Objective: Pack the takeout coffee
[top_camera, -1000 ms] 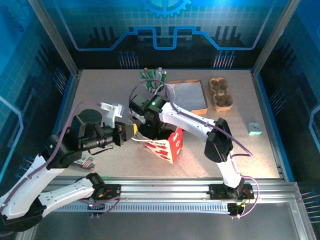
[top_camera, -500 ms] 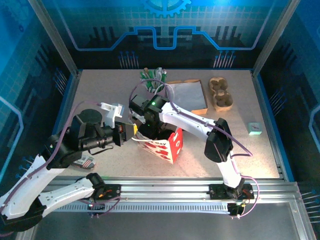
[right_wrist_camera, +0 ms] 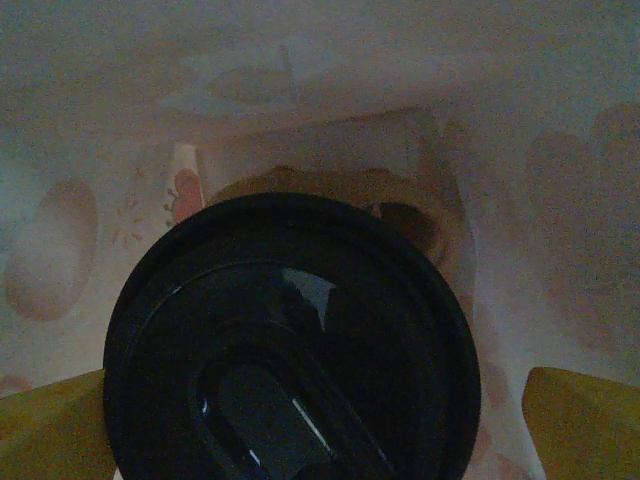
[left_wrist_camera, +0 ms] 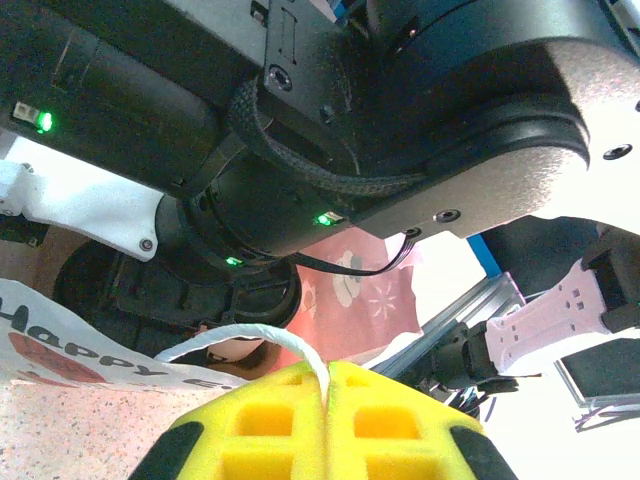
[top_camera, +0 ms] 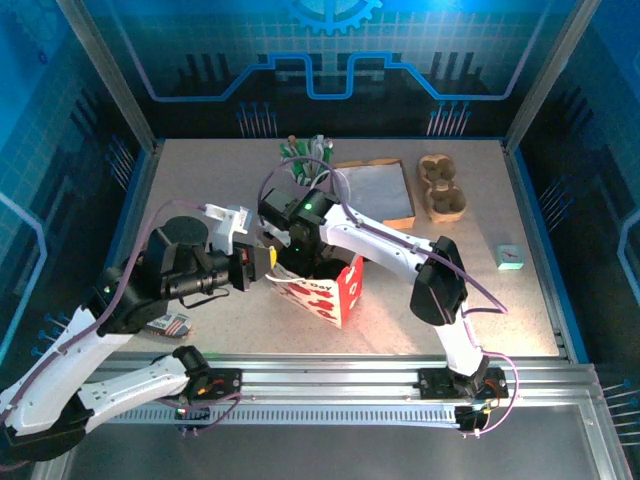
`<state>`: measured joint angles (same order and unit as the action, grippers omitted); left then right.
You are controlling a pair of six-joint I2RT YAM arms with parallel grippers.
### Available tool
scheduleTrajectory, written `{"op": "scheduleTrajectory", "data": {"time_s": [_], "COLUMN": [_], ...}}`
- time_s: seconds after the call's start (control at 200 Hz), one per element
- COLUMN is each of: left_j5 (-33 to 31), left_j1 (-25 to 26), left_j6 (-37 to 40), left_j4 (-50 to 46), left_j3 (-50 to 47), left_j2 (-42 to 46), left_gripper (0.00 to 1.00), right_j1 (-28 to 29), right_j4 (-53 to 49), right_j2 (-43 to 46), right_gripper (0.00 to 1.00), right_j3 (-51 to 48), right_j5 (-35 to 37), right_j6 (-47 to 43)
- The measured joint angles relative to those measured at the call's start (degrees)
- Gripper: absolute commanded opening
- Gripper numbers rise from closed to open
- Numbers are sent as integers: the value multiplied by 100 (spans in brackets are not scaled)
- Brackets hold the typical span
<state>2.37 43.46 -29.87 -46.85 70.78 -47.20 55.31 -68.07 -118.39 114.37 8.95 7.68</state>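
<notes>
Right wrist view finds the lidded takeout coffee [right_wrist_camera: 290, 340] inside the gift bag [right_wrist_camera: 300, 90], flanked by the spread-wide right gripper [right_wrist_camera: 320, 425], while the left gripper [left_wrist_camera: 327, 420] pinches the white handle [left_wrist_camera: 250, 335] to hold the bag's mouth apart.

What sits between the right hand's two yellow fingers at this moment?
The black lid of the takeout coffee, seen from above in the right wrist view. The right hand is open inside the gift bag, one finger on each side.
</notes>
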Motion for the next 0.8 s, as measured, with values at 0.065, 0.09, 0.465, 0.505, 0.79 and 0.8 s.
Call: {"op": "scheduleTrajectory", "data": {"time_s": [0.065,0.09,0.465,0.505,0.79,0.8], "left_j5": [0,0,0,0,0,0], "left_j1": [0,0,0,0,0,0], "left_j6": [0,0,0,0,0,0], "left_j4": [2,2,50,57,81,81], "left_j3": [0,0,2,2,2,2], "left_j2": [-7,-7,-22,-26,-26,-26], "left_gripper": [0,0,0,0,0,0], "right_j1": [0,0,0,0,0,0], "right_j4": [9,9,-17,-26,-96,-98], "right_j2": [22,33,76,81,188,195], "right_gripper": [100,100,100,100,100,100], "right_j3": [9,20,157,179,396,407], "right_j5": [-15,-22,-22,-22,-17,-15], "right_j6": [0,0,-2,-2,-4,-4]}}
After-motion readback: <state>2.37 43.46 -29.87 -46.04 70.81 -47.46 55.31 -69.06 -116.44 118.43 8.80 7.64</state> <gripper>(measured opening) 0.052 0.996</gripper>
